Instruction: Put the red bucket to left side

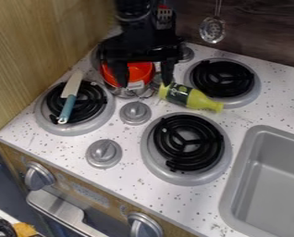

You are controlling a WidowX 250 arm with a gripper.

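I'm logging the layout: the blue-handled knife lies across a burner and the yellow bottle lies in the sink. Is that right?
Not quite: the camera view shows the yellow bottle lying on the white stovetop. The blue-handled knife does lie across a burner.

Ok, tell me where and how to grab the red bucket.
Take the red bucket by its rim, coming straight down from above. Its round mouth is open upward, so one of the jaws could go inside and one outside the wall. I'd favour the picture-left side, since the yellow-green bottle lies close on the right.
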